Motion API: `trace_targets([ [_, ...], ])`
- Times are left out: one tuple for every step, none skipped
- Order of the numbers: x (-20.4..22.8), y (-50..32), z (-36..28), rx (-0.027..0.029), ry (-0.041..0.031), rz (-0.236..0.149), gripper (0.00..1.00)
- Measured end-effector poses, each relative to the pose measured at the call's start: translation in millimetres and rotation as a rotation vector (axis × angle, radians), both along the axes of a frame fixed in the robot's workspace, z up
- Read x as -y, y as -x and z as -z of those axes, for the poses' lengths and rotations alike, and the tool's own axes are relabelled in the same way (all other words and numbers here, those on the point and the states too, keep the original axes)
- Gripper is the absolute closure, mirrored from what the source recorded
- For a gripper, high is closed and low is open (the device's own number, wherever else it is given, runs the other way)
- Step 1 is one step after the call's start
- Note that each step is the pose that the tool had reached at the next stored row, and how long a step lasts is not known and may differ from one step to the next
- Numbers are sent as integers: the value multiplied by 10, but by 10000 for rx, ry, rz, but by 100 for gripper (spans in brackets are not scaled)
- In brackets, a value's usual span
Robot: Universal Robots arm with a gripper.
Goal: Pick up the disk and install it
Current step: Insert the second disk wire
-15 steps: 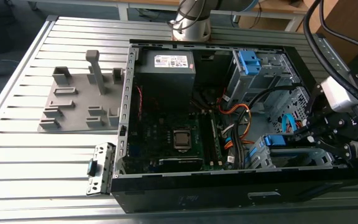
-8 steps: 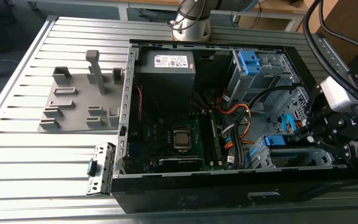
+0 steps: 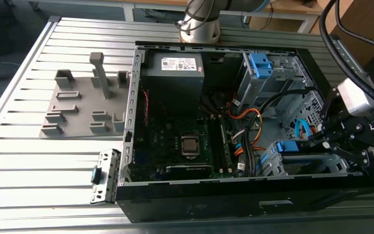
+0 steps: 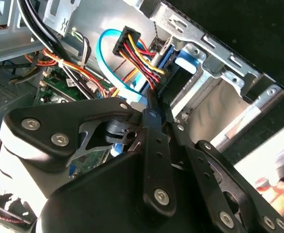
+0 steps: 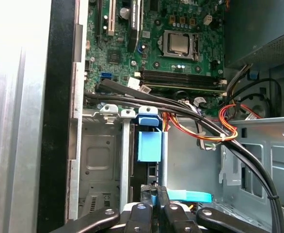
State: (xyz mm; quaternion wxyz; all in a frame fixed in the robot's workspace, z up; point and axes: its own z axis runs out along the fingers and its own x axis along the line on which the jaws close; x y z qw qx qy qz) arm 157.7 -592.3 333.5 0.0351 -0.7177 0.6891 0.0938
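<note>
Claw (image 3: 362,146) is at the front corner of the open PC case (image 3: 194,204), on the exterior view's right, just over the lower drive cage (image 3: 317,163). In both wrist views the fingers (image 5: 154,206) are nearly closed, pinching something thin between them, tips right at the disk.

Disk (image 5: 149,145) sits in the lower cage, standing on edge in its slot. Blue rail frame and blue tab face out; the drive body itself is mostly hidden by the cage metal. In the second wrist view the disk (image 4: 183,60) has the red/yellow/black power plug (image 4: 132,46) and a light blue data cable (image 4: 103,53) at its end; can't tell whether the plugs are fully seated.

Second blue bracket (image 3: 260,63) sits in the upper cage further back in the case.

Rest of the case: motherboard (image 5: 171,43) with CPU in its socket (image 5: 180,42), RAM sticks below it, black cable bundle (image 5: 190,114) running across the cage top, orange/red wires (image 5: 229,127) beside it. Grey PSU (image 3: 174,73) at the back.

Case lies on a slatted metal counter (image 3: 37,161). Grey plastic fixture (image 3: 86,105) is on the counter to the exterior view's left, right beside the case.
</note>
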Motion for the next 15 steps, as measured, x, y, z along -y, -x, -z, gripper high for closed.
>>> trace_targets([
  [0,0,-1,0,-16,0,84],
  [0,0,0,-1,-50,0,84],
  [0,0,-1,0,-75,1,84],
  [0,0,0,0,-104,1,84],
  [0,0,3,0,-139,1,84],
  [0,0,4,0,-160,0,84],
  [0,0,5,0,-166,1,84],
  [0,0,9,1,-178,1,84],
  [0,0,15,0,-201,1,84],
  [0,0,19,0,-216,1,84],
  [0,0,24,0,-223,1,84],
  [0,1,32,-1,-230,1,84],
  [0,1,40,-1,-236,1,84],
  [0,1,45,0,-238,1,84],
  [0,1,51,0,-241,1,84],
])
